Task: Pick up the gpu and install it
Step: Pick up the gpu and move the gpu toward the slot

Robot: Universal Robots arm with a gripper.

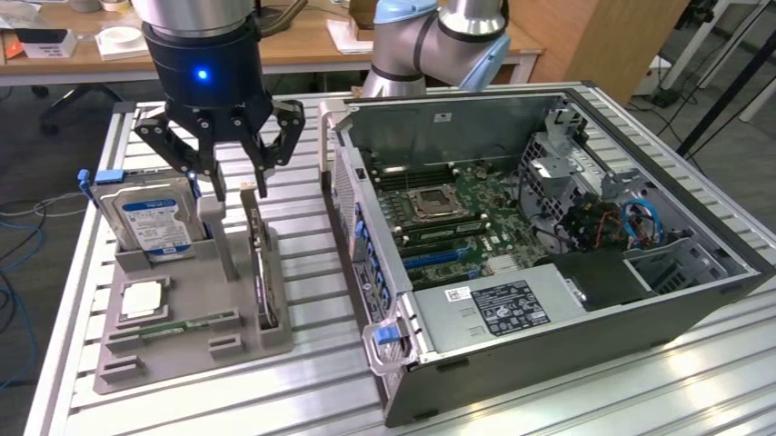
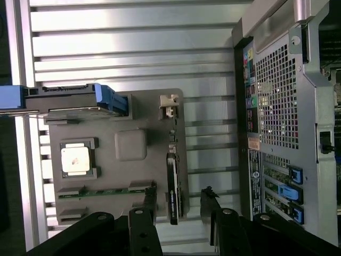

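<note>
Slatted bench point(image 1: 303, 400) carries everything. Open computer case point(image 1: 546, 363) lies on side, at 3 o'clock from grey holder tray point(image 1: 182, 350) in exterior view. End effector point(image 1: 240, 186) above tray, fingers apart, one on each side of gpu point(image 1: 263, 272), nothing clamped. Hard drive point(image 1: 152, 218) upright at tray's 11 o'clock. gpu stands edge-on in slot along tray's 3 o'clock edge.

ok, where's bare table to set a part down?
Bare table between the tray, the case and the near edge; more beyond the hard drive. Tray-case gap is narrow; tray itself is mostly full, gripper over the gpu.
</note>
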